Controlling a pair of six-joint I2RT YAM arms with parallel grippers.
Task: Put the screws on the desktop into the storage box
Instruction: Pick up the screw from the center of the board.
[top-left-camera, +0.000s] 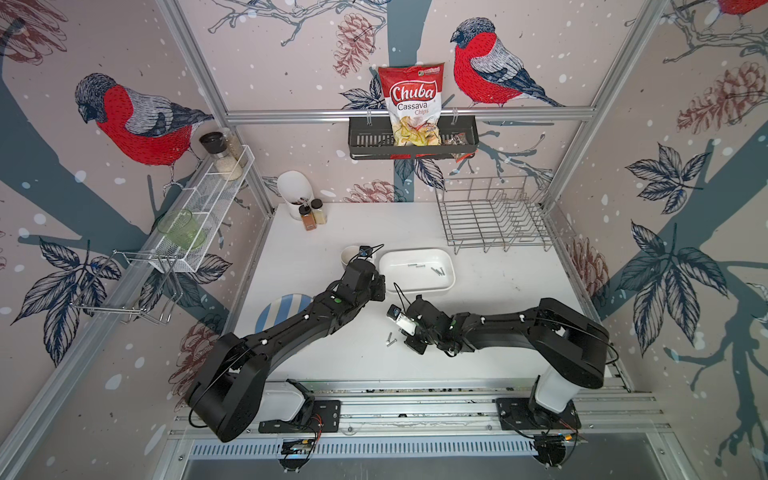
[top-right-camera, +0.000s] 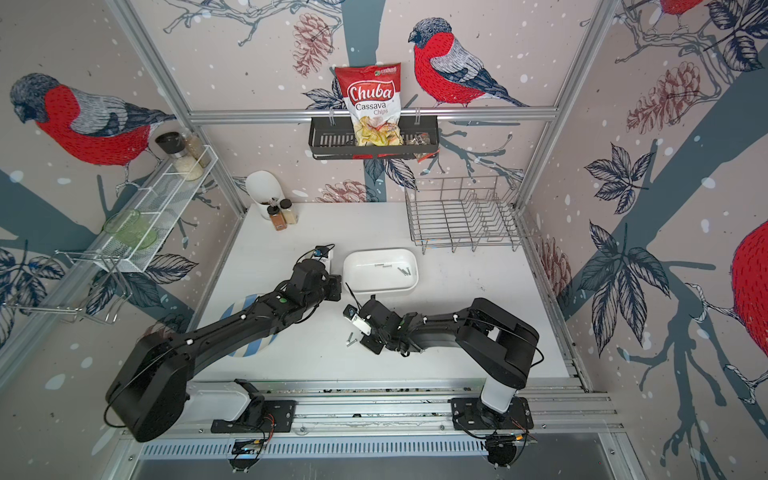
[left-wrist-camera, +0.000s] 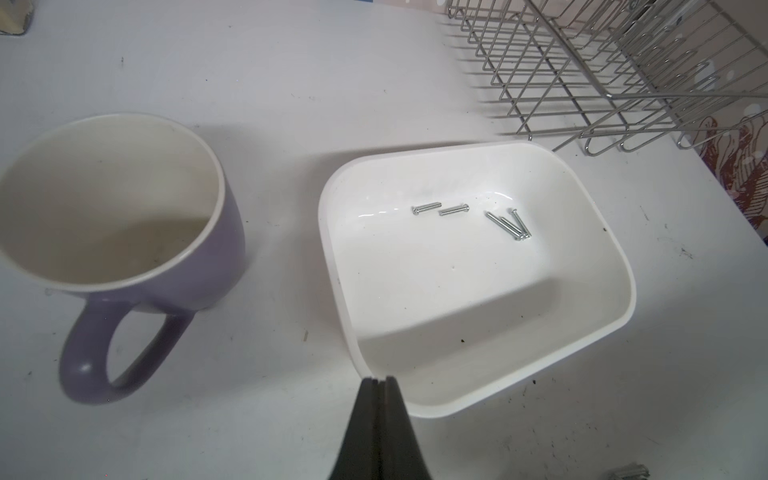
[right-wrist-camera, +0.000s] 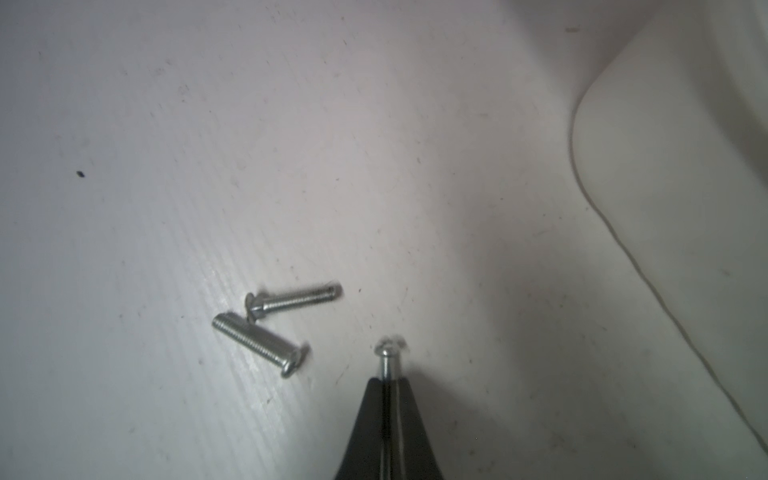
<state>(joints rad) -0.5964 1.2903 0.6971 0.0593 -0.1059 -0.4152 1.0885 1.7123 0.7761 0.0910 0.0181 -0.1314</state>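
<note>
The white storage box (top-left-camera: 411, 280) (top-right-camera: 374, 282) sits mid-desktop and holds several silver screws (left-wrist-camera: 453, 210) (left-wrist-camera: 505, 226). My left gripper (left-wrist-camera: 378, 379) is shut and empty, hovering at the box's near corner rim (left-wrist-camera: 332, 266). My right gripper (right-wrist-camera: 388, 380) is low over the desktop (top-left-camera: 332, 357), shut on a screw (right-wrist-camera: 388, 357) whose head sticks out past the fingertips. Two more screws (right-wrist-camera: 297, 300) (right-wrist-camera: 259, 345) lie touching each other on the desktop just beside it; both top views show them (top-left-camera: 390, 338) (top-right-camera: 350, 340).
A purple mug (left-wrist-camera: 124, 249) (top-left-camera: 351, 253) stands just left of the box. A wire dish rack (top-left-camera: 494, 216) is at the back right, spice jars (top-left-camera: 311, 214) at the back left, and a striped plate (top-left-camera: 278, 311) lies under the left arm.
</note>
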